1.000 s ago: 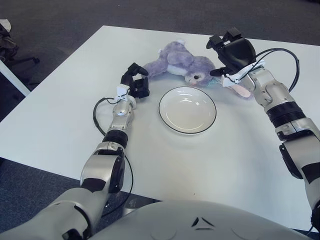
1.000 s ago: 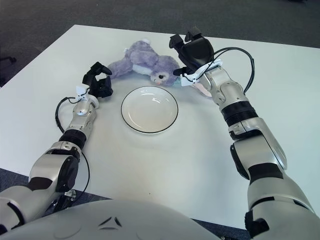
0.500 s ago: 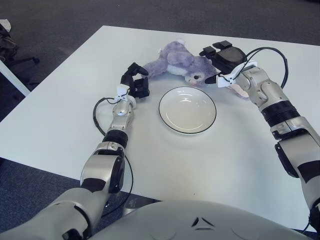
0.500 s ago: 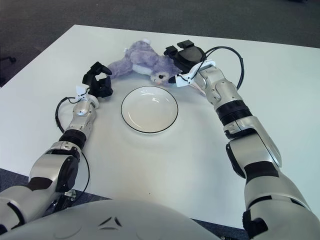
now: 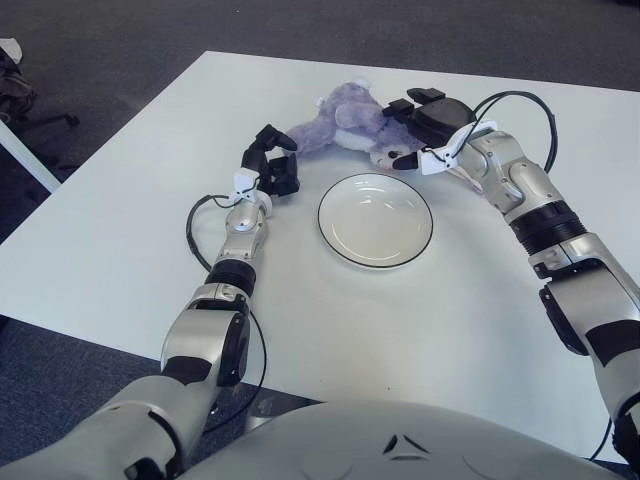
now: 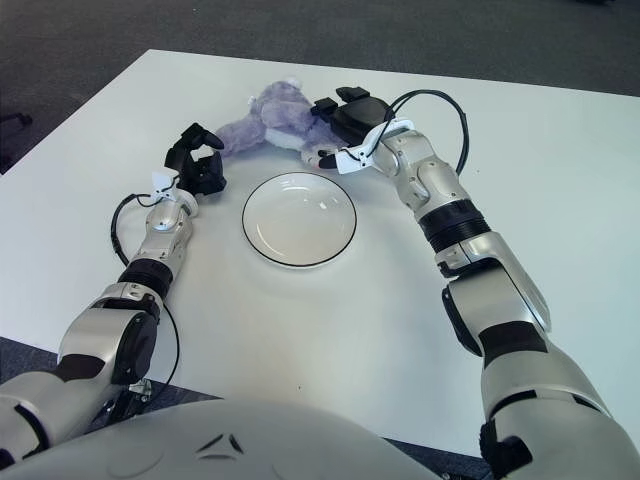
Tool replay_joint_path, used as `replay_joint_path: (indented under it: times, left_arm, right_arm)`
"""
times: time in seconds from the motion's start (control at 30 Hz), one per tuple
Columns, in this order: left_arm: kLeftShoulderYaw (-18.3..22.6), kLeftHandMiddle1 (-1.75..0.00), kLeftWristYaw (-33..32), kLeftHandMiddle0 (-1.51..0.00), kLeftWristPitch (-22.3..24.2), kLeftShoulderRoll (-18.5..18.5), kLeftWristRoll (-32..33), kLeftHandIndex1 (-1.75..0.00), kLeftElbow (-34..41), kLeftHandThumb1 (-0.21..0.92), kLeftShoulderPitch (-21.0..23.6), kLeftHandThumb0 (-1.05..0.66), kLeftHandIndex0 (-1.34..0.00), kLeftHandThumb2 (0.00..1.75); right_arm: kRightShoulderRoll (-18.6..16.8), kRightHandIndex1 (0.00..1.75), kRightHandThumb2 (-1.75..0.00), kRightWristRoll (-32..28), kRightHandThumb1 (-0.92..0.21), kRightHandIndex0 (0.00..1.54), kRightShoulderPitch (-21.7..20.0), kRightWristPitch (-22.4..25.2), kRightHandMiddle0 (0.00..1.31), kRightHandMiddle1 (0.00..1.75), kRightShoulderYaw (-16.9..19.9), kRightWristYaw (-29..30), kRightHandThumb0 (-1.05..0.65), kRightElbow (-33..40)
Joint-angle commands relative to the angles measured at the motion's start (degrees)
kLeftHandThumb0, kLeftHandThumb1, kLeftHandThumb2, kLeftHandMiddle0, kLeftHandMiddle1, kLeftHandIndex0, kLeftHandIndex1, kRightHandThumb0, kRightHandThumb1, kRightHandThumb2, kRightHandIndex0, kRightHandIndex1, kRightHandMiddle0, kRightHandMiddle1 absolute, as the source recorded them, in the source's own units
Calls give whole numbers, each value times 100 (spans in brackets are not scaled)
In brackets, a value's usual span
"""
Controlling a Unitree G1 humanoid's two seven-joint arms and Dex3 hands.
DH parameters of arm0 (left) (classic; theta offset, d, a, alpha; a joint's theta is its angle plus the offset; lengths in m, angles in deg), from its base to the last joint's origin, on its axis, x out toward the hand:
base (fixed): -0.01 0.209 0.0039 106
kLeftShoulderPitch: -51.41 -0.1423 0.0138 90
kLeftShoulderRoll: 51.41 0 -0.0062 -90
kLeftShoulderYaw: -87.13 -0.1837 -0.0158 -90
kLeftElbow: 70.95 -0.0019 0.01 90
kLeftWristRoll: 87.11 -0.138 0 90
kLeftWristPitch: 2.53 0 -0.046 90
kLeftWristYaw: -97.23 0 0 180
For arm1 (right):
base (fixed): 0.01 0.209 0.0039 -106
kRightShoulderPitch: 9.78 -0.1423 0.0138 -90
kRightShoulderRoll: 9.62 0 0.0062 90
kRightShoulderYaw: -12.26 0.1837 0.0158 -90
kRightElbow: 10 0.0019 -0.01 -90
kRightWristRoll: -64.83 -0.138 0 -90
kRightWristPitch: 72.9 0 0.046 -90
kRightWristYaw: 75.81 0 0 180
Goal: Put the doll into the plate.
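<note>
**Two hands flank the doll; the grasp is not yet made**

Two hands sit at either end of the purple doll [image 5: 345, 128], and the plate [image 5: 341, 243] serves as the landmark. Up and to the left of the plate, the left hand [image 5: 270, 163] hangs just above the table [image 5: 120, 230] with its fingers curled loosely around nothing, close to the doll's leftmost limb but, as far as can be seen, not touching it. Directly beyond the plate's far rim lies the doll, stretched on its side on the table, its head end toward the right and near the rim without overlapping it. Above and right of the plate, the right hand [image 5: 425, 115] is laid over the doll's head end, fingers spread and draped across the plush; whether they have closed on it cannot be told, and it looks more like reaching than holding.

By my judgement the step in hand is the grasp itself. The next move calls for the right fingers to close around the head, then a short lift and a pull toward the robot to set the doll down inside the plate.

Little else is about: a cable loops off each forearm, and nothing lies between doll and plate. The plate holds nothing.
</note>
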Motion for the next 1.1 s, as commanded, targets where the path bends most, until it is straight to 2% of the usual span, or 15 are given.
replay_joint_path:
  times: [0.0,0.47,0.87,1.07]
  left_arm:
    - [-85,-175,-65,-125,-91,144,-154,-175,-450,41,-774,-45,-54,120]
    - [-107,-175,-130,-126,-88,132,-175,-175,-445,41,-770,-45,-54,120]
    - [-109,-175,-225,-126,-91,155,-171,-175,-419,41,-786,-45,-53,120]
    - [-102,-175,-204,-125,-154,152,-150,-175,-408,43,-801,-44,-52,118]
  right_arm:
    - [-110,0,-72,-90,-92,0,-28,51,0,38,-58,-37,-105,-25]
    - [-467,0,-67,-111,-92,0,-210,256,0,34,-163,48,-102,-450]
    - [-725,0,-68,-127,-92,0,-436,288,0,41,-227,213,-104,-1073]
    - [-889,0,-68,-156,-92,0,-514,187,0,44,-296,680,-105,-1839]
